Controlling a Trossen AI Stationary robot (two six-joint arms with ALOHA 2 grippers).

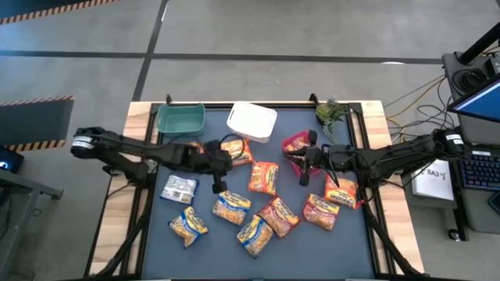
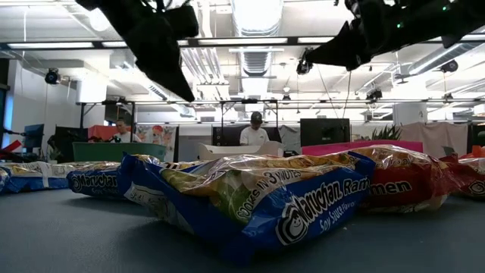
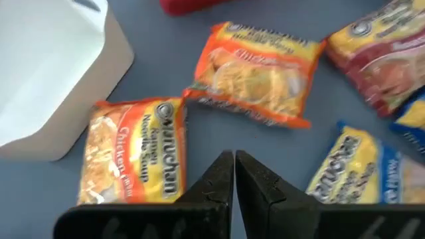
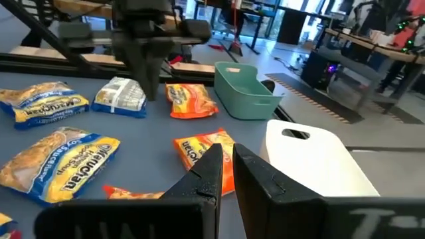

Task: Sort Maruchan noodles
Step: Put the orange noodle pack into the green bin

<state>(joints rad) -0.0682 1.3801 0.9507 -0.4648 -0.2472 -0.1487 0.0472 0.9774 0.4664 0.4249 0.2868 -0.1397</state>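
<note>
The left gripper (image 1: 218, 186) is pinched shut and holds nothing. An orange Chicken noodle packet (image 3: 136, 149) lies just beside its tips, next to the white bin (image 1: 251, 122). The right gripper (image 1: 305, 178) is shut and empty too, by the red bin (image 1: 295, 142). More Maruchan noodles (image 1: 232, 207) lie scattered on the dark mat (image 1: 211, 246) near both. The green bin (image 1: 180, 119) sits farther off.

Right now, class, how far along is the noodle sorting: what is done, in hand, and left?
Done: a noodle packet is visible in the red bin; the green bin and white bin look empty. In hand: nothing; the left tool and right tool are shut, empty, above the mat. Left: all the noodle packets on the mat.
</note>
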